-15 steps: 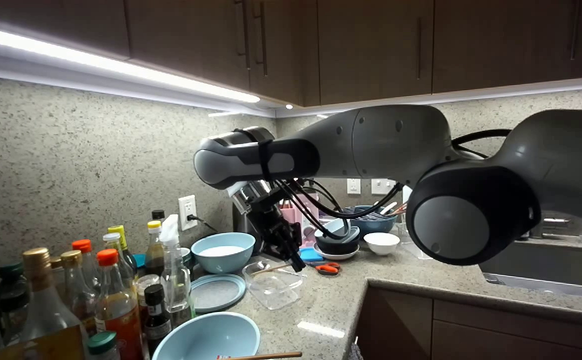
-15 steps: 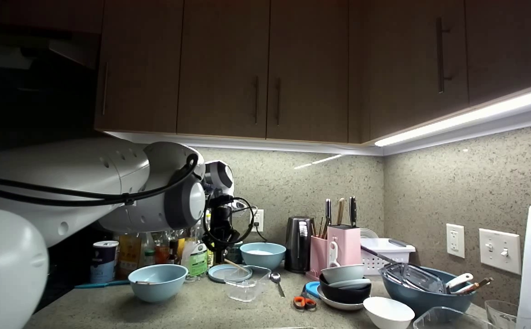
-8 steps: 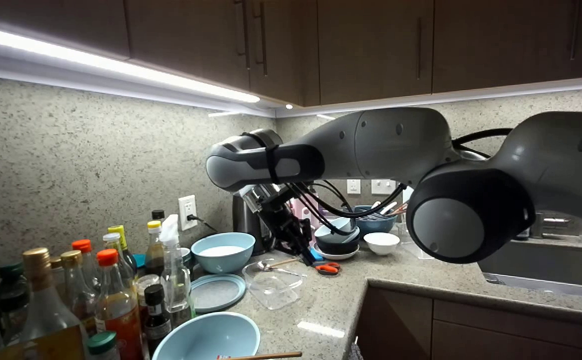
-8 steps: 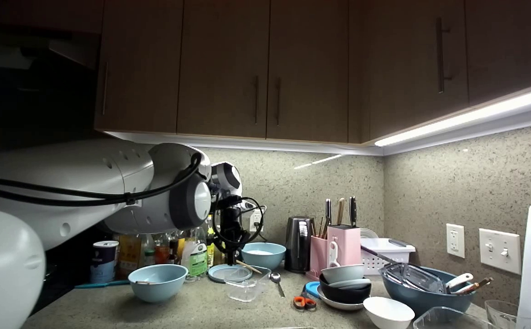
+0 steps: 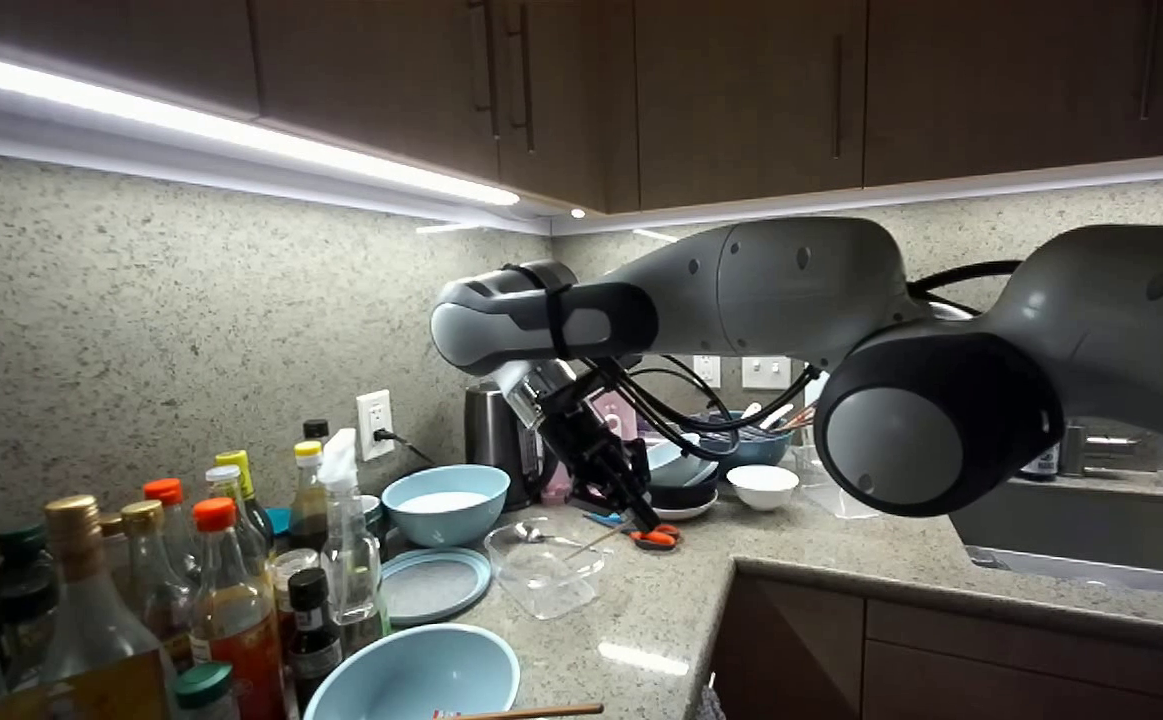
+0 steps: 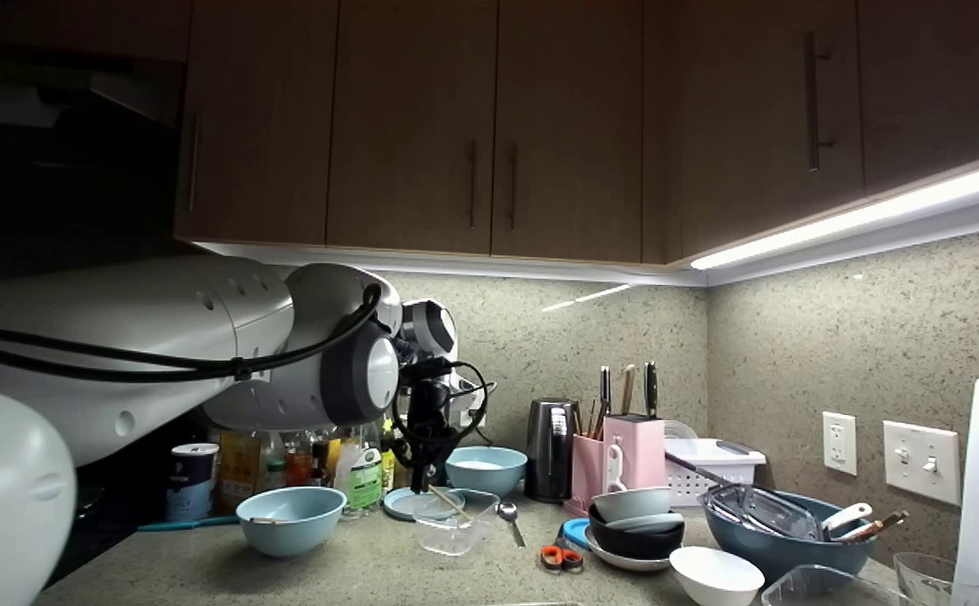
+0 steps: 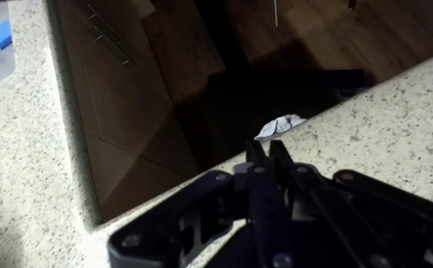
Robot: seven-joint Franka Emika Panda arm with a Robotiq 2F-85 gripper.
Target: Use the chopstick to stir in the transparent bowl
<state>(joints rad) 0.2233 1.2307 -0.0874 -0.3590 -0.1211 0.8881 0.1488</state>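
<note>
The transparent bowl [image 5: 549,598] is a small clear see-through container on the counter; it shows in both exterior views [image 6: 454,540]. My gripper [image 5: 649,522] is shut on a thin wooden chopstick [image 5: 593,543], beside and above the bowl's rim. The chopstick [image 6: 449,501] slants down from the fingers, and its lower end lies within the bowl's outline in both exterior views. Whether it touches the bowl I cannot tell. In the wrist view the gripper [image 7: 264,146] has its fingertips close together with a narrow gap; the chopstick and bowl do not show there.
A light-blue bowl [image 5: 421,660] with another stick stands nearby; a second [image 5: 446,515] and a light-blue plate [image 5: 436,585] stand near the wall. A spoon [image 6: 509,518], orange scissors [image 5: 655,538], stacked bowls [image 6: 636,539] and several bottles [image 5: 231,600] are around. The counter edge [image 5: 726,610] is close.
My gripper has moved away from the wall side, rightward in both exterior views. The chopstick in it has moved along and swung, its lower end now toward the bowl's near right part.
</note>
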